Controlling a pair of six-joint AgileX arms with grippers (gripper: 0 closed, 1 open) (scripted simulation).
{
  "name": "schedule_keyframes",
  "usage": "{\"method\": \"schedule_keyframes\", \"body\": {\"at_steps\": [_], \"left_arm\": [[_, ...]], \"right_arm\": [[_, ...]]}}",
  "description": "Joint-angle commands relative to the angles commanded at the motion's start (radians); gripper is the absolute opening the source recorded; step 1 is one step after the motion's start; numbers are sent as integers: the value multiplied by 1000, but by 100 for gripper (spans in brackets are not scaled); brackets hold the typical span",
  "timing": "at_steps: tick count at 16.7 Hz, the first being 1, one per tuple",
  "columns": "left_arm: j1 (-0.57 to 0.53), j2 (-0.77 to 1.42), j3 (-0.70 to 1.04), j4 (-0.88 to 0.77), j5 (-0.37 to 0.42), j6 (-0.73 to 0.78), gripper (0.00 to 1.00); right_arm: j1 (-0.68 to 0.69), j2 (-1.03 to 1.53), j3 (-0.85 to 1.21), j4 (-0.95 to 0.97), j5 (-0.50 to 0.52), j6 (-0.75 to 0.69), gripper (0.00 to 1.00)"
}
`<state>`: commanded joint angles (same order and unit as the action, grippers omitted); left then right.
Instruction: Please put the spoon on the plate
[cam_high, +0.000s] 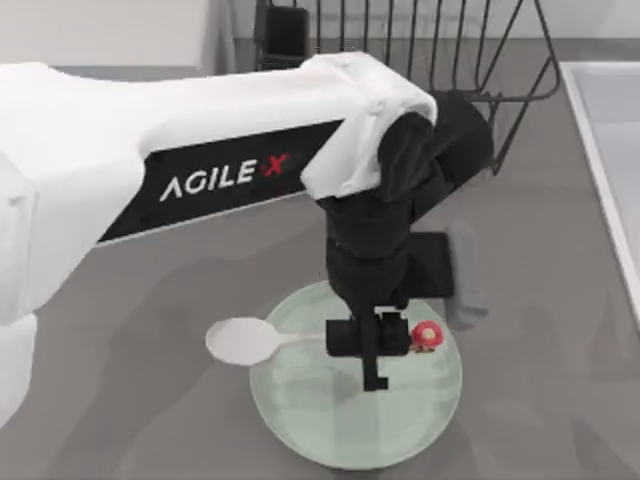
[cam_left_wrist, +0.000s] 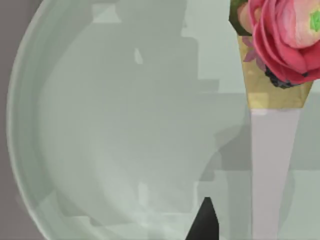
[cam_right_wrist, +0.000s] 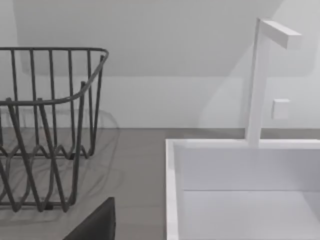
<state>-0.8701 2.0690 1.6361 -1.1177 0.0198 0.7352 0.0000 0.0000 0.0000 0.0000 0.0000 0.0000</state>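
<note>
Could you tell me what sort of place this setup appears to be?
Probably a kitchen counter, in simulation: a wire dish rack, a white sink with a faucet, and a plate on the grey table.

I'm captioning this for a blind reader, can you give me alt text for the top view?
The left gripper is over a pale green plate at a white spoon's handle; the spoon's bowl sticks out past the plate's left rim, its red ornament over the plate. A black wire rack stands behind, a white sink at the right.
</note>
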Motion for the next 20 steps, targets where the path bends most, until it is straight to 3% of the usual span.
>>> {"method": "schedule_keyframes", "body": {"at_steps": [12,20], "left_arm": [[-5,2,-8,21,8,-10,0],[-2,4,-42,44,65,-23,0]], "right_arm": [[0,0,0,0,0,0,100],[0,0,0,0,0,0,100]]}}
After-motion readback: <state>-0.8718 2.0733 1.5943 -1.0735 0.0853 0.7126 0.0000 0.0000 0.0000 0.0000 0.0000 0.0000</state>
